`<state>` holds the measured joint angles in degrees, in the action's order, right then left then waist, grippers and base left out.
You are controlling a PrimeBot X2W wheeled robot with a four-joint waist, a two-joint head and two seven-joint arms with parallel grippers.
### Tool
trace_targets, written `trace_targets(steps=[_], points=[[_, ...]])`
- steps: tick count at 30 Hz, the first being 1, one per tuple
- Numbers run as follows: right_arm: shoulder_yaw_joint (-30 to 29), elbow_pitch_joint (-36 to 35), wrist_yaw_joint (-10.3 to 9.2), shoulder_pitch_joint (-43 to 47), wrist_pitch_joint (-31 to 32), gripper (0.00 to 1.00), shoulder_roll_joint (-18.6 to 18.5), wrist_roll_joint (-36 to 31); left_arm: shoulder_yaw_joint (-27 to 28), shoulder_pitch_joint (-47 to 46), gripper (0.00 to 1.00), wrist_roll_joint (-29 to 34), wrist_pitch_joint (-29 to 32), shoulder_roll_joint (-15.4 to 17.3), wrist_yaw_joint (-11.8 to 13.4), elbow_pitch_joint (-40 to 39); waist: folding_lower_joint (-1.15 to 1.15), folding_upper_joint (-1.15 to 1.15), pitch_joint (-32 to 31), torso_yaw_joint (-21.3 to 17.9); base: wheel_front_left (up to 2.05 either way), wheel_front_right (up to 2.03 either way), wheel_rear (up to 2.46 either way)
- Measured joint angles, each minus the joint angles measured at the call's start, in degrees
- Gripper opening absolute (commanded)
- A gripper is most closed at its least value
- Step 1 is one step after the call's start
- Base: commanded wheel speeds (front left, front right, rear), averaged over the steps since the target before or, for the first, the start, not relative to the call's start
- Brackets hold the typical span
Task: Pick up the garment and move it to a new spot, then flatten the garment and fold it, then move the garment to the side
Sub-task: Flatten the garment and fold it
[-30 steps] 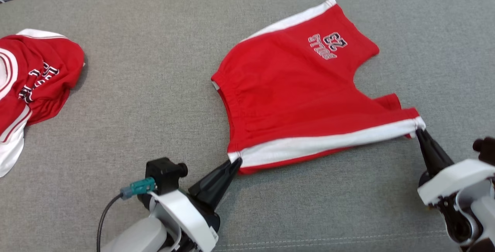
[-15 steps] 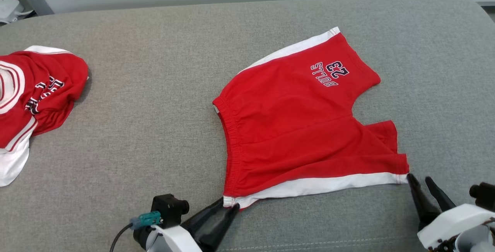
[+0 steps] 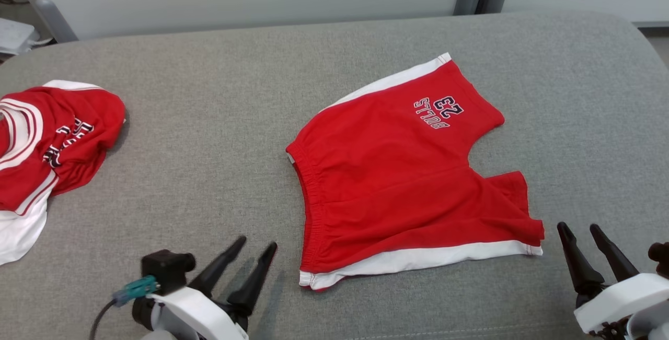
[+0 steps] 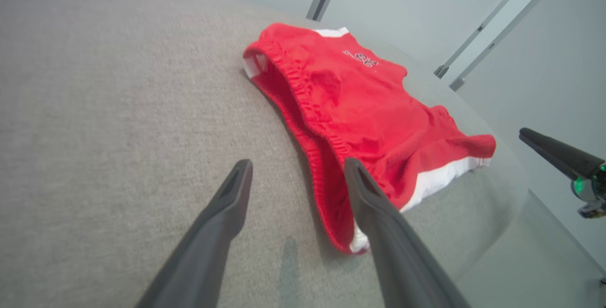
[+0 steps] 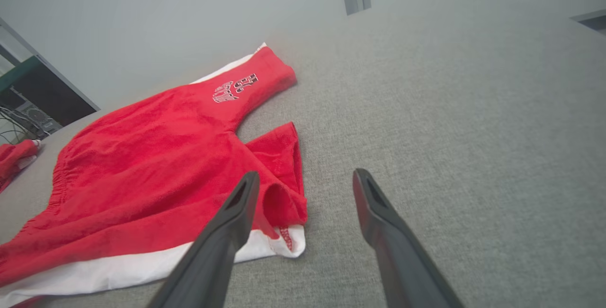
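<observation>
Shorts [image 3: 407, 183] lie spread on the cushion [image 3: 209, 147]; left gripper [image 3: 257, 242] and right gripper [image 3: 577, 226] open, empty; folding, likely next, needs gripping an edge.

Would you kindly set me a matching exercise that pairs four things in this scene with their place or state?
Column 1
1. red shorts
2. red jersey
3. left gripper
4. right gripper

Column 2
A. open, beside the leg hem
B. crumpled at the head view's left edge
C. spread out mid-way across the grey cushion
D. open, near the waistband

Pairs: 1-C, 2-B, 3-D, 4-A
</observation>
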<state>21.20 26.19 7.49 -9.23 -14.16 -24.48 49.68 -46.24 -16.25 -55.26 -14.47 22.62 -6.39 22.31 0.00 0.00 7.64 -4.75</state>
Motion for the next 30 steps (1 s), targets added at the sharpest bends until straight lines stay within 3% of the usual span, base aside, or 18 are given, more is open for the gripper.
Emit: trace_targets(steps=[4,9,16,22,30], points=[[-2.8,-5.1,0.0,1.5,0.0,1.0,2.3,-5.4,13.3,6.7,1.0,7.3,0.0,-3.0,1.4,-7.1,0.0,0.0,-1.8,0.3,0.0,0.0,0.0],[-3.4,-12.3,0.0,3.7,0.0,1.0,5.1,-9.3,26.4,13.5,1.0,14.8,0.0,-9.0,1.9,-13.8,0.0,0.0,-4.2,0.9,0.0,0.0,0.0],[-3.3,-14.7,0.0,4.5,0.0,1.0,7.5,-14.0,40.8,18.8,1.0,23.8,-0.2,-17.8,2.0,-21.0,0.0,0.0,-7.3,1.0,0.0,0.0,0.0],[-5.6,-16.6,0.0,4.6,-0.1,1.0,11.1,-19.5,44.8,22.7,1.0,29.1,-0.2,-19.7,1.9,-24.9,-0.01,0.0,-9.1,0.3,0.0,0.0,0.0],[-5.8,-17.5,0.0,8.9,-0.1,1.0,12.4,-23.4,44.0,26.9,1.0,32.3,-0.2,-19.8,1.3,-25.4,0.0,0.0,-10.6,-0.1,0.0,0.0,0.0]])
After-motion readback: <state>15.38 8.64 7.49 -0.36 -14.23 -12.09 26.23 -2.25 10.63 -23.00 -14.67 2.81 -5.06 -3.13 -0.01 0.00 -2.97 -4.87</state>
